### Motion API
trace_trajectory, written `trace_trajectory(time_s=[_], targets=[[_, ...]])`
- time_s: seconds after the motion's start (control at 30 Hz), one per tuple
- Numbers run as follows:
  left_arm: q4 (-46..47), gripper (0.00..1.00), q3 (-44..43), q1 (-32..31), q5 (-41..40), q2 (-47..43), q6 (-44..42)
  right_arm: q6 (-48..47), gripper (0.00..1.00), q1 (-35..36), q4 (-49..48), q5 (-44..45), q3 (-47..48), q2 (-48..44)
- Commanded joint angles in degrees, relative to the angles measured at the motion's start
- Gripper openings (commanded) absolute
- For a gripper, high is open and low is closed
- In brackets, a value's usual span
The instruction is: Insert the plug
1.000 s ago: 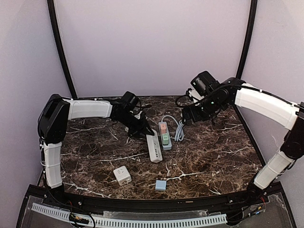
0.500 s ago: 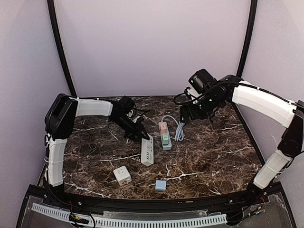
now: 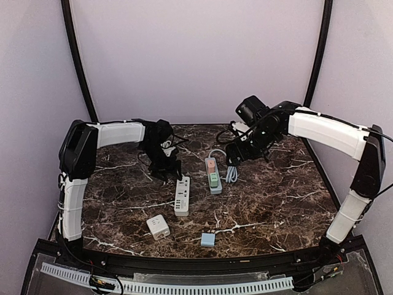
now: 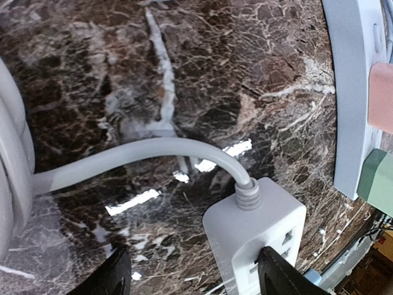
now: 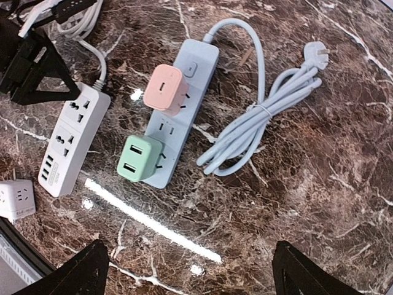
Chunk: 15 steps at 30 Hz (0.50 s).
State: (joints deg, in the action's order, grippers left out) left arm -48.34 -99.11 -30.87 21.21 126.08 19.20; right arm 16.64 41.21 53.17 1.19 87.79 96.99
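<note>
table [image 3: 276, 203]: dark marble, everything lies flat on it.
blue-grey strip [image 5: 169, 126]: centre, two adapters already seated.
white strip [image 3: 181, 196]: just left of the blue-grey one, apart, sockets up. long axis far-to-near, slight tilt, roughly parallel w/ it. cable end points far, usb end points to the near edge.
left gripper [image 4: 195, 270]: fingers spread beside the strip's cable end, not clamped. contact: can't tell.
right gripper [image 5: 190, 270]: fingers wide apart, empty, above and right of the blue-grey strip.
step (judged): squaring the white strip. steer from the cable end, keep it flat, don't snag the cable.
white cube [image 3: 158, 227], blue plug [image 3: 208, 239]: loose nr front edge. which one goes in: can't tell.
</note>
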Motion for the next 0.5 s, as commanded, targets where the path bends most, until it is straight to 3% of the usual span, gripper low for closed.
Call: trace_trajectory(time_s=[0.0, 0.27, 0.47], targets=[[-7.5, 0.75, -2.1, 0.9, -10.7, 0.2, -2.2, -3.8, 0.92, 0.0, -4.2, -5.6, -0.3, -0.2], [-10.2, 0.9, -2.2, 0.8, -15.6, -11.1, -0.8, -6.0, 0.91, 1.8, -8.1, -4.8, -4.7, -1.0], [-12.4, 0.99, 4.2, 0.1, -18.5, -21.4, 2.8, -5.9, 0.91, 2.5, -10.2, -3.8, -4.5, 0.3]])
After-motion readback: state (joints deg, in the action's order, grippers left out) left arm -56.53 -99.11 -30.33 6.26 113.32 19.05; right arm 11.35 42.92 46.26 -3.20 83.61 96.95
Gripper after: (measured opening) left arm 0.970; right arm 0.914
